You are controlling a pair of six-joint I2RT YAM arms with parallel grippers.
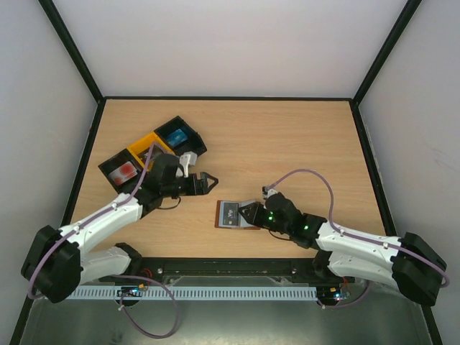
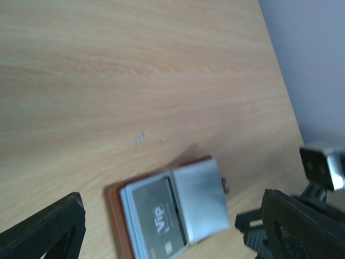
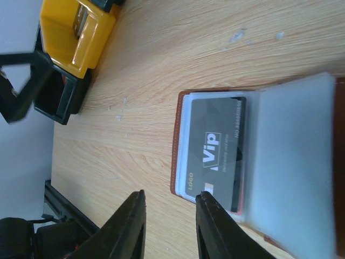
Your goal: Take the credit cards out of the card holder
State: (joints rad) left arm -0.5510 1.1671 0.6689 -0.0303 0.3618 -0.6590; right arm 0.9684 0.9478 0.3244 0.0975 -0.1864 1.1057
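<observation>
Left jaws stood wide over the counter (image 1: 287, 136), right jaws narrow and empty beside the open card holder (image 1: 237, 214) with a dark credit card (image 3: 215, 156) inside.

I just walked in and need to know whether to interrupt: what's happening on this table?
Two robot arms are working on an open brown card holder on the wooden table. A dark VIP card is tucked in its pale pocket. A blue card and a card with a red patch lie in separate black trays at the far left. The right gripper is at the holder's edge, jaws narrowed with nothing visibly between them; the left gripper hovers open nearby.
</observation>
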